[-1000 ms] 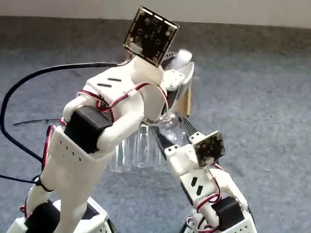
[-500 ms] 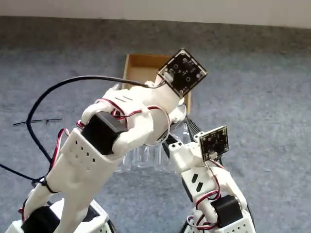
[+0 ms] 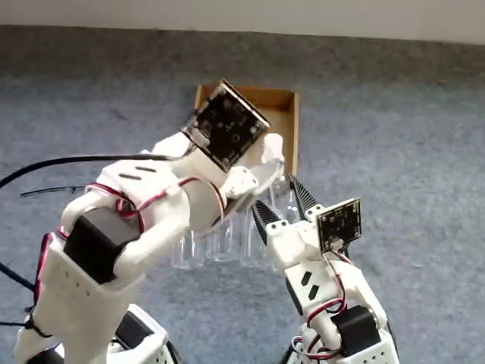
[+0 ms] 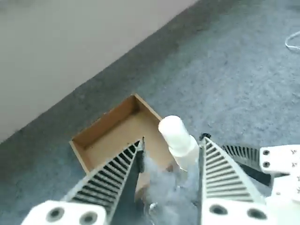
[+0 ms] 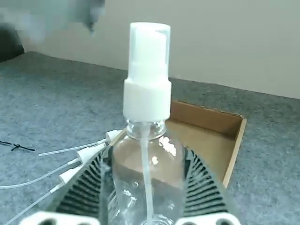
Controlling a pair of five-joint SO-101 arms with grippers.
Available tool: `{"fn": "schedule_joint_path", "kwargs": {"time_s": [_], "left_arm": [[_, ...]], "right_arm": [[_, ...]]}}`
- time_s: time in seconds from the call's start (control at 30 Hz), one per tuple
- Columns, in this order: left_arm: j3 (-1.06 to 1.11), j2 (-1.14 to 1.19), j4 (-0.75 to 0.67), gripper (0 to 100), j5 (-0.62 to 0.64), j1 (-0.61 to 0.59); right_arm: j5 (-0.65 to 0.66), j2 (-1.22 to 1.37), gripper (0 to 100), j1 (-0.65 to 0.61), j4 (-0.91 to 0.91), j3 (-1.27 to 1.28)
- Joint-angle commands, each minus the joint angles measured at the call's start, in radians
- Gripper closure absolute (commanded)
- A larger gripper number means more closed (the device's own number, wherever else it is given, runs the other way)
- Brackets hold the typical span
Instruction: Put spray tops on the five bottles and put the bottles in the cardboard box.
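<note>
An open, shallow brown cardboard box (image 3: 293, 125) (image 4: 105, 125) is being carried by the grey, carpet-covered desk (image 3: 402, 152), and its brown floor is being shown through the open top. A clear glass bottle (image 5: 145, 180) (image 3: 283, 199) with a white plastic spray top (image 5: 146, 70) (image 4: 177, 138) on its neck is being held upright just outside the box. It is being gripped at the body by the right claw (image 5: 144, 158), whose jaws are being pressed against both of its sides. The left claw (image 4: 172, 142) is being held open around the spray top, its jaws spread wider than the cap. At least three more clear bottles (image 3: 220, 243) are being seen in a row beneath the left arm. Three loose white spray tops (image 5: 86, 152) with thin tubes are being seen lying on the desk beside the gripped bottle.
</note>
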Motion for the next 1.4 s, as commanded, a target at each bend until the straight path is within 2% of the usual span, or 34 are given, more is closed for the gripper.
{"fn": "schedule_joint_path", "kwargs": {"time_s": [0.0, 0.17, 0.4, 0.67, 0.83, 1.03, 1.2, 1.37], "left_arm": [[-0.013, 0.058, -0.112, 82, 0.002, -0.090], [-0.013, 0.120, -0.167, 83, -0.002, -0.105], [0.002, 0.157, -0.163, 84, -0.002, -0.097], [0.071, 0.153, -0.072, 84, -0.003, -0.031], [0.090, 0.153, -0.080, 84, -0.003, -0.002], [0.097, 0.159, -0.075, 85, -0.140, 0.062], [0.087, 0.150, -0.072, 85, -0.141, 0.039], [0.010, 0.101, -0.052, 85, -0.143, -0.064]], "right_arm": [[-0.011, -0.010, 99.4, 0.007, -0.024, -0.025], [-0.011, -0.010, 99.4, 0.005, -0.024, -0.025], [-0.011, -0.010, 99.4, 0.008, -0.022, -0.024], [-0.011, -0.010, 99.4, 0.008, -0.022, -0.024], [-0.011, -0.010, 99.4, 0.010, -0.022, -0.024], [-0.011, -0.008, 99.4, 0.010, -0.021, -0.024], [-0.011, -0.008, 99.4, 0.010, -0.021, -0.022], [-0.011, -0.008, 99.4, 0.010, -0.021, -0.022]]}}
